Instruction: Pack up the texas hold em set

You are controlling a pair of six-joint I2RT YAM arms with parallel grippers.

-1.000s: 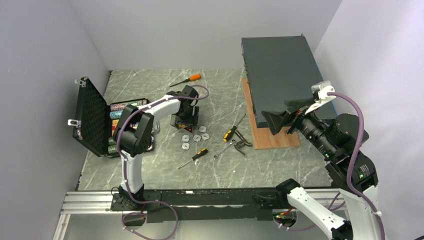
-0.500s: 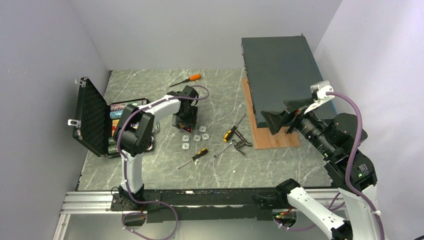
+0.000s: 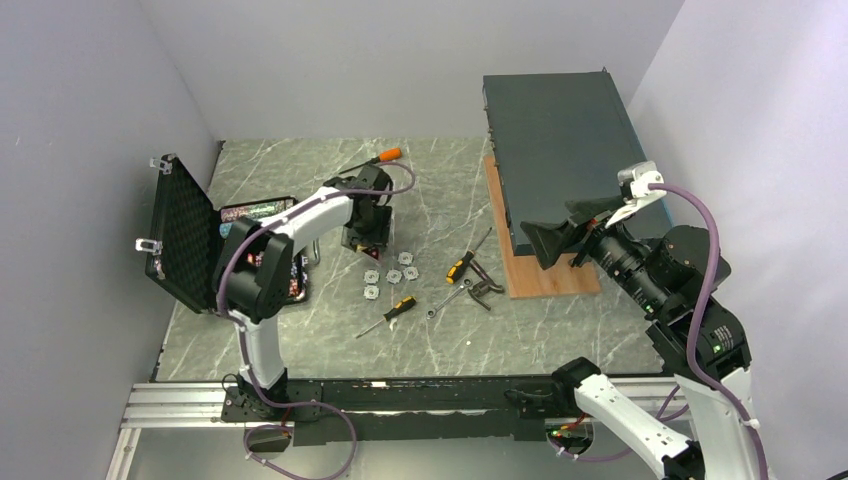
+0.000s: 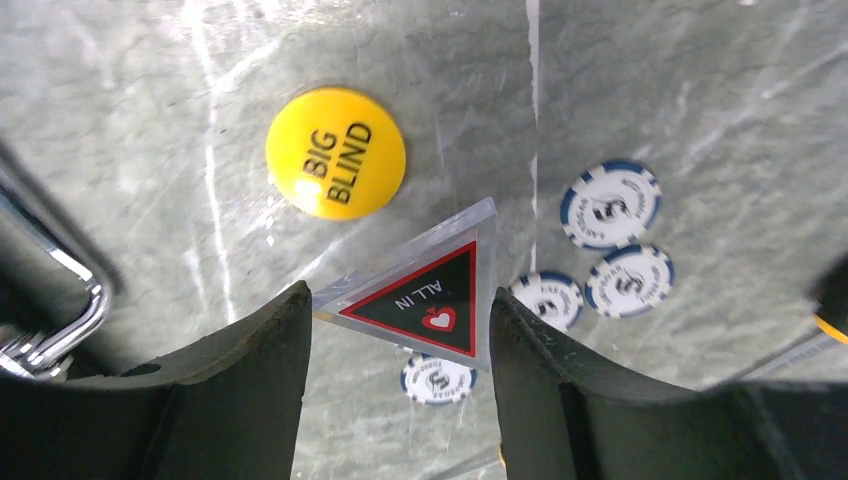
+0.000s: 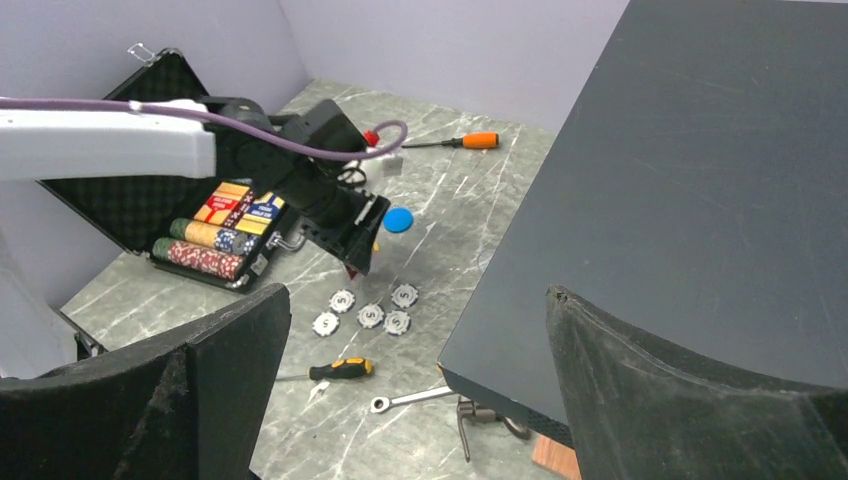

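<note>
Between the fingers (image 4: 240,380) of my left gripper (image 4: 400,320), the clear ALL IN triangle (image 4: 425,300) is pinched above blue-white chips (image 4: 610,203), with the BIG BLIND disc (image 4: 336,152) at 11 o'clock. My right gripper (image 5: 412,298) hangs spread wide. The open case (image 3: 185,235) stands at the table's (image 3: 300,330) 9 o'clock.

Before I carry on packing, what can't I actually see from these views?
1. Top view: the left arm covers most chip rows in the case.
2. Left wrist view: the ALL IN marker sits between the fingers; clamped or only touched, cannot tell. It half-hides one chip.
3. Right wrist view: any print on the blue disc is too small.
</note>
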